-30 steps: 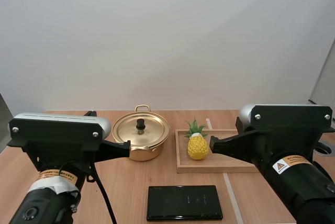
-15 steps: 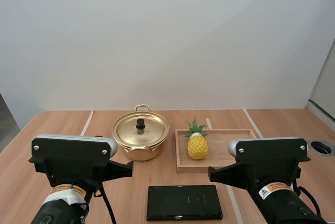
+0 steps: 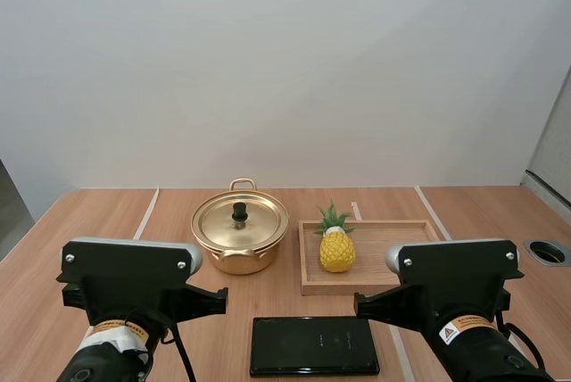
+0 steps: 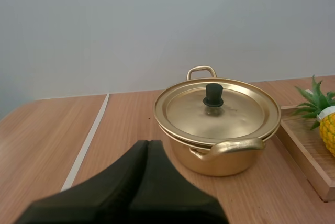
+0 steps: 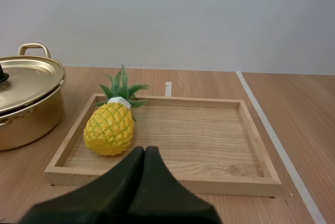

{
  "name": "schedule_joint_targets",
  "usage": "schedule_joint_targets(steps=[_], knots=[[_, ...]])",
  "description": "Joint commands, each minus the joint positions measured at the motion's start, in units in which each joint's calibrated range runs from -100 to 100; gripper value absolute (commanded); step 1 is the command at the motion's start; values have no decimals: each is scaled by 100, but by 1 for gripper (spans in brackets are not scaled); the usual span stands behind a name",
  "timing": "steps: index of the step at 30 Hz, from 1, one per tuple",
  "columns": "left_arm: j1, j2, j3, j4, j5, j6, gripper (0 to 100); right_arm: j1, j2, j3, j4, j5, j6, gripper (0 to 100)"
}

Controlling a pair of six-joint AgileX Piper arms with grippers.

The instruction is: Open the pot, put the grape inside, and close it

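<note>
Both pincers are closed into dark wedges holding nothing: the left gripper [image 4: 148, 144] sits just short of the pot [image 4: 225, 158] with its lid [image 4: 220, 111] on, and the right gripper [image 5: 144, 150] faces the wooden tray [image 5: 209, 130], where a pineapple [image 5: 109, 129] lies just ahead-left of its tip.

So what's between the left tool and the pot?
Nothing. In the left wrist view, only bare table lies between the shut left tool and the pot.
</note>
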Motion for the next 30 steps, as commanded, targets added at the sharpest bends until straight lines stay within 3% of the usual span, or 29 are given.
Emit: schedule_joint_targets(steps=[1, 10, 30], knots=[[-23, -20, 14, 71, -111, -22, 0, -4, -34, 21, -84, 4, -21, 0], [35, -20, 14, 71, -113, -22, 0, 41, -34, 21, -84, 4, -21, 0], [25, -20, 14, 71, -129, -22, 0, 41, -34, 21, -84, 4, -21, 0]])
